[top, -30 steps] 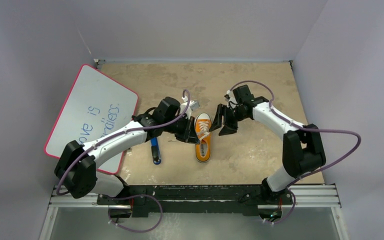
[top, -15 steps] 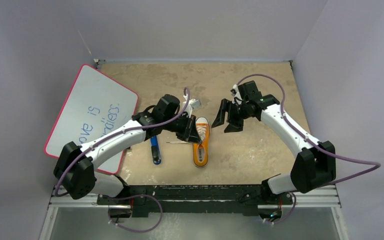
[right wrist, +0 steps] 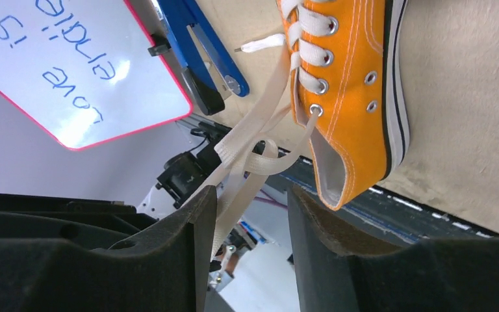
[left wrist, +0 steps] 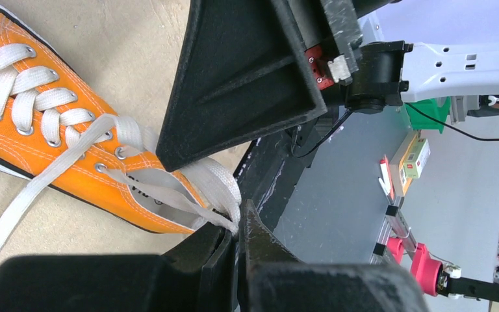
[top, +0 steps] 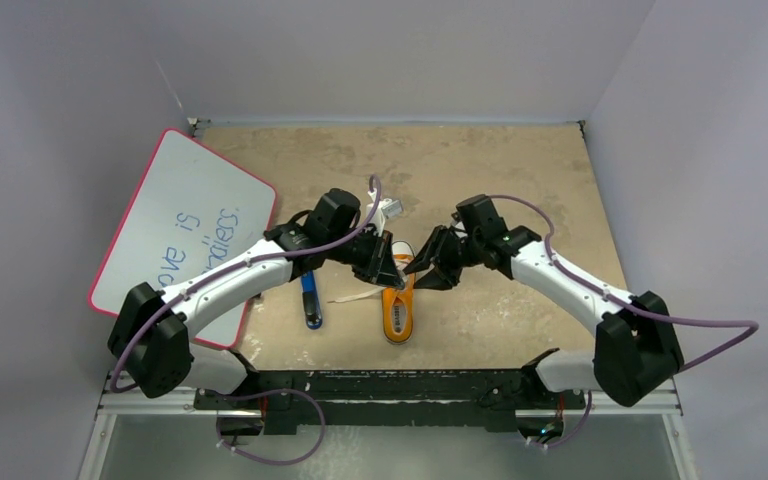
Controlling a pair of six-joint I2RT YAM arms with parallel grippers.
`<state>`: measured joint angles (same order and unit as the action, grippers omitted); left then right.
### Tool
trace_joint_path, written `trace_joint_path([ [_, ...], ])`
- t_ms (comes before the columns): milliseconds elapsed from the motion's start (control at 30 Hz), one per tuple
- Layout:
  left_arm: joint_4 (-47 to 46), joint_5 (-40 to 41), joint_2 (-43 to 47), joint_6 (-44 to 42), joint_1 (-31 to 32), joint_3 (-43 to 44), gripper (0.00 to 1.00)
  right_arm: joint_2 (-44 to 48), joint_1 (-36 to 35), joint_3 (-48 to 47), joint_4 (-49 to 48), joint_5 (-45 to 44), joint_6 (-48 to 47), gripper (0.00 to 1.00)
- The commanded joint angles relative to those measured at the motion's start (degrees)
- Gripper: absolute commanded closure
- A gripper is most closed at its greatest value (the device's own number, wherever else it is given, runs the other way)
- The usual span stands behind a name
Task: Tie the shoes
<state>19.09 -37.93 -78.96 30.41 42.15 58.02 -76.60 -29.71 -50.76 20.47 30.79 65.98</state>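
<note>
The orange sneaker (top: 396, 312) lies on the tan table, heel toward the near edge, its laced middle partly hidden under both grippers. My left gripper (top: 384, 268) is shut on a white lace (left wrist: 224, 195) by the shoe's opening (left wrist: 238, 225). My right gripper (top: 428, 270) is open just right of it; in the right wrist view a lace loop (right wrist: 252, 162) runs between its fingers (right wrist: 252, 203), against the left pad. The shoe shows in both wrist views (left wrist: 52, 123) (right wrist: 354, 84). A loose lace end (top: 348, 297) trails left.
A blue-and-black stapler (top: 309, 300) lies just left of the shoe, also in the right wrist view (right wrist: 198, 52). A pink-edged whiteboard (top: 185, 235) with blue writing covers the table's left side. Grey walls enclose the back and sides.
My right arm swung down and left from beside the shoe until its open fingers straddle the lace. The shoe slid toward the near edge. My left gripper kept its hold.
</note>
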Motion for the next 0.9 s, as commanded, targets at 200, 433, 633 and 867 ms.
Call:
trace_joint_path([
  [200, -1.8, -2.5, 0.2, -1.0, 0.3, 1.5, 1.0, 1.1, -4.6, 1.7, -8.7, 1.1, 11.8, 0.57],
  [433, -1.2, -2.4, 0.3, -1.5, 0.3, 1.3, 1.0, 5.8, -4.7, 3.7, -5.1, -0.8, 14.0, 0.61],
  [633, -1.4, -2.6, 0.3, -1.6, 0.2, 1.5, 1.0, 5.5, -4.8, 3.8, -6.2, -0.4, 14.4, 0.81],
  [867, 3.9, 1.7, 5.6, -1.8, -1.7, 0.8, 0.58, 3.1, -2.8, 5.5, -5.9, 3.9, 6.4, 1.0],
])
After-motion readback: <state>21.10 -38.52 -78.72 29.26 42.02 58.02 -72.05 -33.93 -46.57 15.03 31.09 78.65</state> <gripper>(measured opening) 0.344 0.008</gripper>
